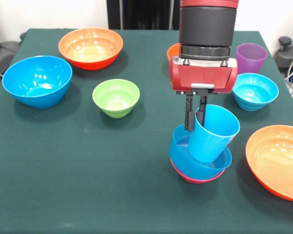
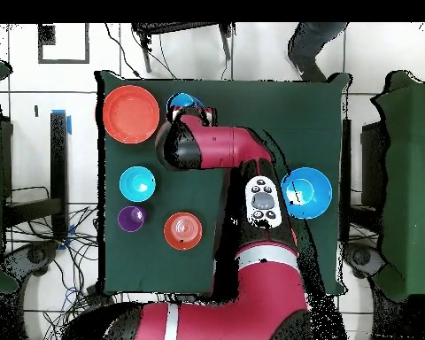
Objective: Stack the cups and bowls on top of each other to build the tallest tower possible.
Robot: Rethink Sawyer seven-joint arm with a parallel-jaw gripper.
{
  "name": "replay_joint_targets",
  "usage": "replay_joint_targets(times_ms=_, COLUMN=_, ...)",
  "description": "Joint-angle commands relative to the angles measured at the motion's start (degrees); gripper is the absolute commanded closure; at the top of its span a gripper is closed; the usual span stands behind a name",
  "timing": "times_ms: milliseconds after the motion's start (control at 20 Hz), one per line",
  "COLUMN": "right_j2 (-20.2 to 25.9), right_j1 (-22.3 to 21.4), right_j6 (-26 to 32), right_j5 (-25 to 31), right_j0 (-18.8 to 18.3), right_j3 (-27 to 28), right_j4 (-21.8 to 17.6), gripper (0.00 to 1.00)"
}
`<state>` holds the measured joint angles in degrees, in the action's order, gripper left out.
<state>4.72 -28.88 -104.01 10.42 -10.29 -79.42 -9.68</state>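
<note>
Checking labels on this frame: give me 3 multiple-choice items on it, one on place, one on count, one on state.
1. Where is the light blue cup?
A. upright beside the green bowl
B. tilted in the blue bowl of the stack
C. inside the purple cup

2. How many orange bowls show in the front view?
A. one
B. five
C. three

3. What is the pincer doing?
A. gripping the light blue cup's rim
B. hanging open over bare table
C. holding the green bowl

Key: 1 B, the cup leans in the blue bowl, which sits on a pink bowl. 2 C, one far left, one near right, one partly hidden behind the arm. 3 A, one finger is inside the cup's rim and one outside.
</note>
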Motion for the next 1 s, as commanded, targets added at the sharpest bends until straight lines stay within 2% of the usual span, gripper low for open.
replay_joint_targets(times_ms=50, right_j2=5.3, right_j1=1.3, right_j6=-0.5, right_j5=1.7, right_j0=-1.3, right_j3=0.8, right_j4=-2.8, gripper=1.00)
replay_joint_targets(times_ms=450, right_j2=7.1, right_j1=2.2, right_j6=-0.3, right_j5=1.4, right_j0=-2.9, right_j3=-0.2, right_j4=-2.7, gripper=1.00)
replay_joint_targets(times_ms=1000, right_j2=7.2, right_j1=3.1, right_j6=-0.1, right_j5=1.6, right_j0=-3.0, right_j3=-0.1, right_j4=-3.4, gripper=1.00)
